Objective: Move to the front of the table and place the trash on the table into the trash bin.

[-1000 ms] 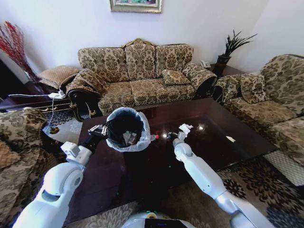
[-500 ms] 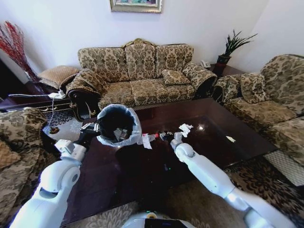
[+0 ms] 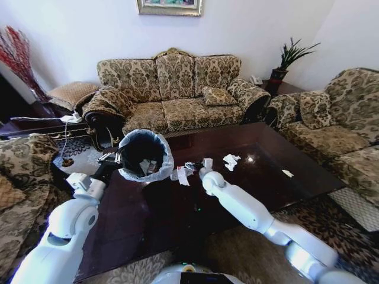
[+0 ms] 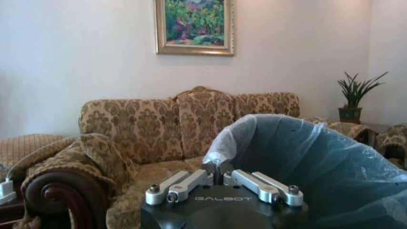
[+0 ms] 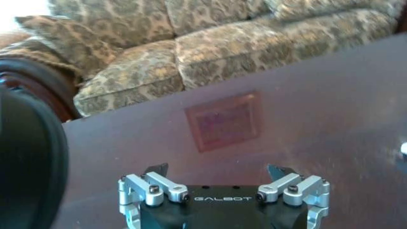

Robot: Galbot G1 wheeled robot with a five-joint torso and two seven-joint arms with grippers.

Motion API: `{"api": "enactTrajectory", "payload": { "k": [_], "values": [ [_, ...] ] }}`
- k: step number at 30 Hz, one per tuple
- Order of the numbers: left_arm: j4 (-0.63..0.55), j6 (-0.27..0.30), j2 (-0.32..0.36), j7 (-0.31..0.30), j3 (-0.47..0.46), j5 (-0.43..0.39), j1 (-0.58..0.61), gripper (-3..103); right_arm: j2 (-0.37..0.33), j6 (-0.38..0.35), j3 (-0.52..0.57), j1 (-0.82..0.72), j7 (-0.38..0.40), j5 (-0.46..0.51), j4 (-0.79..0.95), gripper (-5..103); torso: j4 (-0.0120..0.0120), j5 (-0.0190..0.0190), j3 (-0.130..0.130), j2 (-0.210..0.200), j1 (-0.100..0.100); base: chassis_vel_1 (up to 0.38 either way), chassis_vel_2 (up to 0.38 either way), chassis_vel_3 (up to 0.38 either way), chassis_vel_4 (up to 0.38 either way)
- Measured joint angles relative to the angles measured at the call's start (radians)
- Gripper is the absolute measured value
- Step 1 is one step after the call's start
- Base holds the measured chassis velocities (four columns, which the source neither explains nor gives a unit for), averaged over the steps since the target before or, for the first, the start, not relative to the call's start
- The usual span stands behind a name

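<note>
Head view: round black bin with whitish plastic liner [image 3: 144,155] had shifted left over the glossy dark wood table [image 3: 266,177] | my left gripper [image 4: 217,169] clamped its rim | right gripper [image 5: 219,177], fingers spread and empty, had swept left to the crushed red-labelled bottle [image 3: 180,173] | white paper scraps [image 3: 230,160] remained.

Daylight fills the room evenly and the pale wall [image 3: 249,29] behind the sofa [image 3: 177,89] reads bright, almost washed out at the upper right. The glossy dark table [image 3: 272,177] mirrors the light: a small hot glare spot sits near its far right part, and the right wrist view shows a soft reddish reflection of a framed picture on the wood. The head view bulges like a fisheye, bending the sofas at both edges. In the right wrist view the trash bin [image 5: 25,162] is a blurred black mass, and a blown-out white patch sits in one corner
</note>
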Motion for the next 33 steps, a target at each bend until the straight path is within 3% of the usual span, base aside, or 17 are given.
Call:
{"api": "enactTrajectory", "payload": {
  "k": [11,22,33],
  "values": [
    [0.067,-0.006,0.021,-0.014,-0.050,0.003,-0.024,2,0.184,0.020,0.008,-0.005,0.130,0.009,-0.104,100,0.0003,0.0001,0.000,0.000,0.000,0.000,0.000,0.000,0.000],
    [0.132,-0.016,0.037,-0.013,-0.085,-0.011,-0.052,2,0.247,0.057,0.038,-0.037,0.218,0.025,-0.159,100,0.0002,0.0001,0.000,0.000,0.000,0.000,0.000,0.000,0.000],
    [0.139,-0.016,0.050,-0.003,-0.076,-0.030,-0.078,2,0.273,0.073,0.114,-0.075,0.200,0.087,-0.201,100,0.0001,0.0003,0.000,0.000,0.000,0.000,0.000,0.000,0.000]
  ]
}}
